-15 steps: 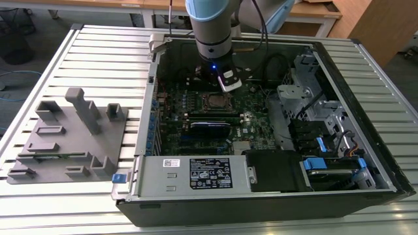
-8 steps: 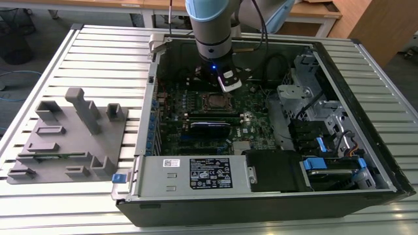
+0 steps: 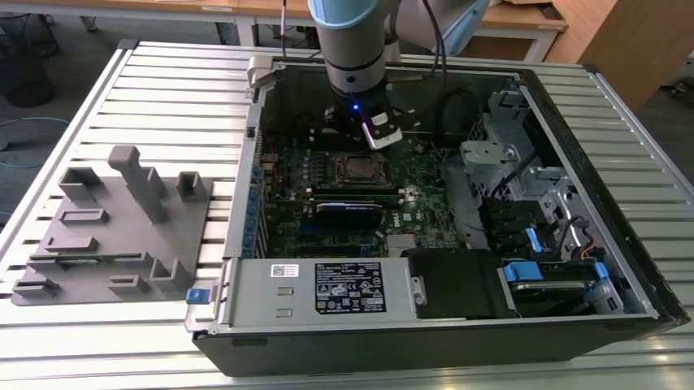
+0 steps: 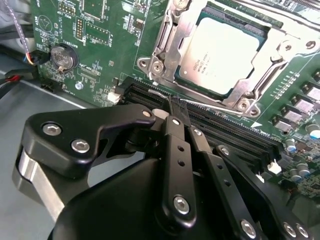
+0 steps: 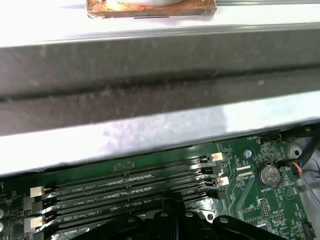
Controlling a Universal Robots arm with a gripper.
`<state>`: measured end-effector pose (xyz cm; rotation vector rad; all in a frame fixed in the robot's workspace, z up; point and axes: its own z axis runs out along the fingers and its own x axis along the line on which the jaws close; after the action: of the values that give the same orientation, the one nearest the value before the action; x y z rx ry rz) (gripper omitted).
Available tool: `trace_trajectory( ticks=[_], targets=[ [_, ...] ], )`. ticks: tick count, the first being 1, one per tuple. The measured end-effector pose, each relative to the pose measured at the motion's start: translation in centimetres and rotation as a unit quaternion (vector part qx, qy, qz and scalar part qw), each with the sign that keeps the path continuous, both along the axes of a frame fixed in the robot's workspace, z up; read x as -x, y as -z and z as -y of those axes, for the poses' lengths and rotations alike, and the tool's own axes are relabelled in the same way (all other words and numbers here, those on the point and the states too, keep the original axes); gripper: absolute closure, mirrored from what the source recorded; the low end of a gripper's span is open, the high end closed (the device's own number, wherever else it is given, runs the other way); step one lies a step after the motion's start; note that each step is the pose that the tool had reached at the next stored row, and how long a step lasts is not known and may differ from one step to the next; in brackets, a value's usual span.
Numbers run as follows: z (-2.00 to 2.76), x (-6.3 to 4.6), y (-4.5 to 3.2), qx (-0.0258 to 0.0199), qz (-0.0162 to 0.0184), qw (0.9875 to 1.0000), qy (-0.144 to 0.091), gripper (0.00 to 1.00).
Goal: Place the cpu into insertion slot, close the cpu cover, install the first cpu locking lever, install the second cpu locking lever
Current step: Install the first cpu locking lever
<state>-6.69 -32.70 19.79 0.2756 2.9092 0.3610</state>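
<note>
Slatted table [image 3: 162,89]; cpu [image 4: 222,52] seated under cpu cover [image 4: 167,47]; gripper [image 4: 176,111] pinched beside.

A robotics lab or workshop — an opened computer case [image 3: 434,244] sits on a slatted metal counter [image 3: 162,89], wooden desks [image 3: 521,20] behind.

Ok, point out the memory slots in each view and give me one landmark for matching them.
Exterior view: the memory slots are the long dark strip beside the cpu, on its far side.
Second wrist view: black rows running between the cpu and the tool.
First wrist view: long rows just beyond the tool tip.
Shared landmark: the tool, its tip at the slots in both wrist views.
</note>
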Motion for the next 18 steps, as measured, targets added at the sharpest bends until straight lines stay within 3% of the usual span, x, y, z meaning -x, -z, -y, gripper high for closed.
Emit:
trace_trajectory(
  ticks=[18],
  targets=[
    [-0.25,0.01,0.04,0.0,0.0,1.0,0.008,0.9]
  ],
)
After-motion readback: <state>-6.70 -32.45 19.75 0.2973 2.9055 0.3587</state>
